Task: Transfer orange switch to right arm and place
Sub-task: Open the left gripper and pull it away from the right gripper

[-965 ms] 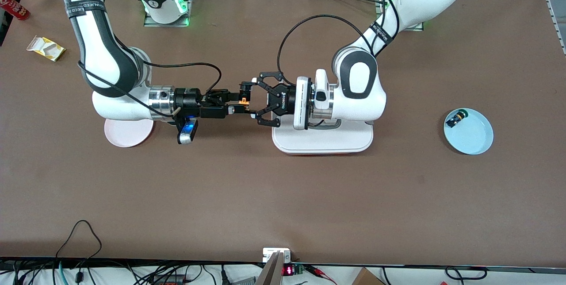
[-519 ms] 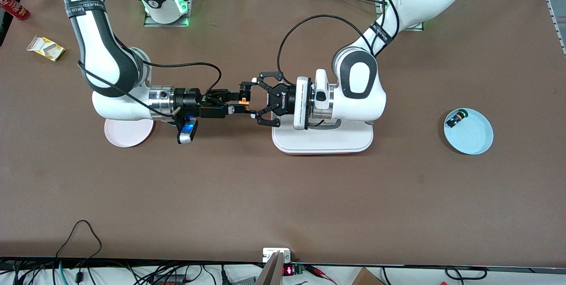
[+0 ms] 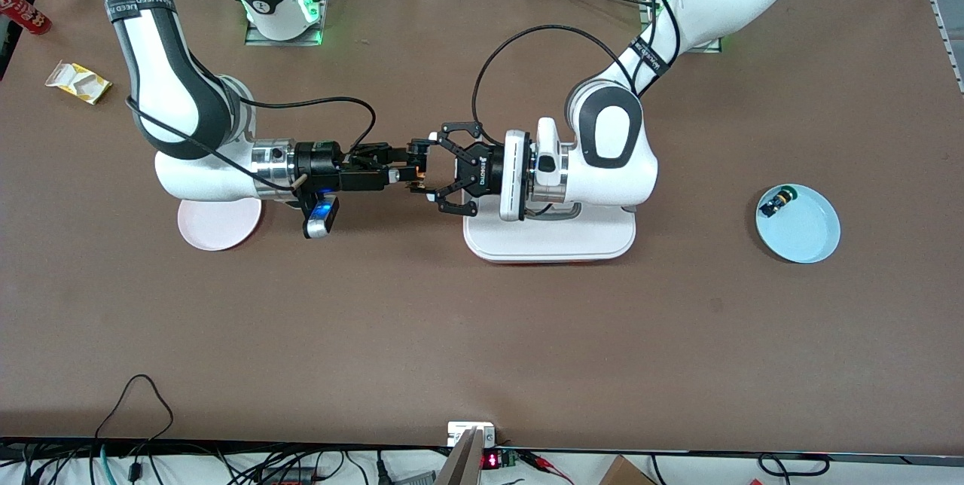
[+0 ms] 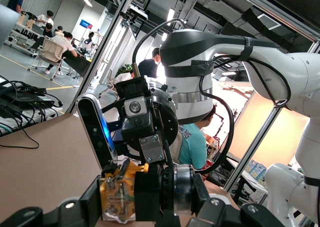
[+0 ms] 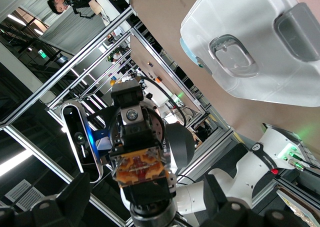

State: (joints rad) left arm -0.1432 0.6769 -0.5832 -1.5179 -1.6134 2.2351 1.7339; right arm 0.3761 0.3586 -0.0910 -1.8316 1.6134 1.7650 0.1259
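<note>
Front view, orange switch (image 3: 413, 169): up in the air between the two claws, over bare brown surface (image 3: 482, 334) just off the white lidded box (image 3: 550, 238); only a small orange glow shows between the black fingertips.
Left wrist view, orange switch (image 4: 119, 197): its orange end faces this camera, sitting between the fingers.
Right claw (image 3: 401, 170): reaches in level from the right arm's end; its slim black fingers are open around the orange switch.
Left claw (image 3: 432, 175): faces the right claw tip to tip, with its black linked fingers clamped on the switch.
White lidded box: lies on the surface under the left arm's wrist.
Pink plate (image 3: 218, 223): on the surface under the right arm's wrist.
Blue plate (image 3: 804, 229): toward the left arm's end, carrying a small black switch (image 3: 776, 202) at its rim.
Yellow packet (image 3: 78, 82): near the right arm's end of the surface.
</note>
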